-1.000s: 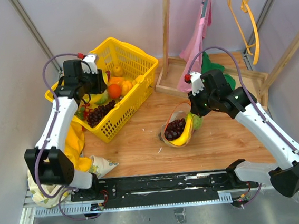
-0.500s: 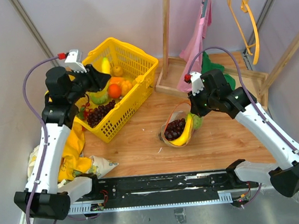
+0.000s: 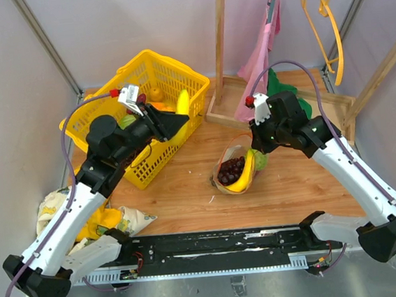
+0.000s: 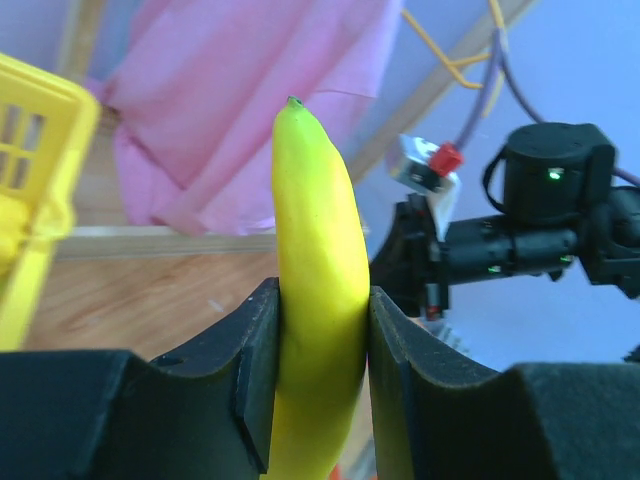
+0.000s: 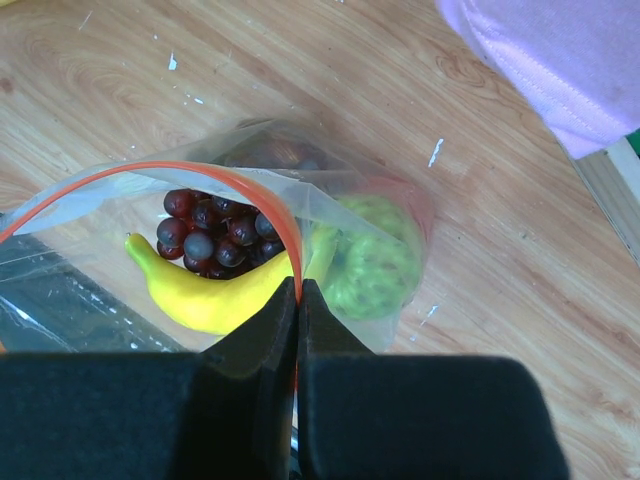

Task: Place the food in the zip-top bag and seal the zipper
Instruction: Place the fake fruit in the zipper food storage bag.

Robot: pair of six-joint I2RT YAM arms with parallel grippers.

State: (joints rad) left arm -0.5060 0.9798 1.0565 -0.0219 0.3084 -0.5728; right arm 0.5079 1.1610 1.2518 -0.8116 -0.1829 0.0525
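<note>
No words, labels, brand names, numbers or signs can be read in any of the three views. The pale patterned bundle point(image 3: 131, 217) at the near left appears too small to show legible print.

banana point(image 3: 183, 101) upper centre-left + banana point(image 3: 240, 184) lower centre: 2 | grape bunch point(image 3: 232, 167): 1 | green piece + green piece point(image 5: 370, 262): 2 | zip-top bag point(image 5: 90, 290): 1 | yellow mesh basket point(image 3: 159, 165): 1 | orange hanger point(image 3: 325, 10): 1 | pink garment point(image 3: 262, 51): 1 | robot arm point(image 3: 83, 194) + robot arm point(image 3: 347, 162): 2

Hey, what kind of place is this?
Probably a robot lab test cell, not a kitchen: left arm and right arm bolted to a wooden table, plain panel walls, props like a yellow basket of toy food and a wooden clothes rack.
</note>
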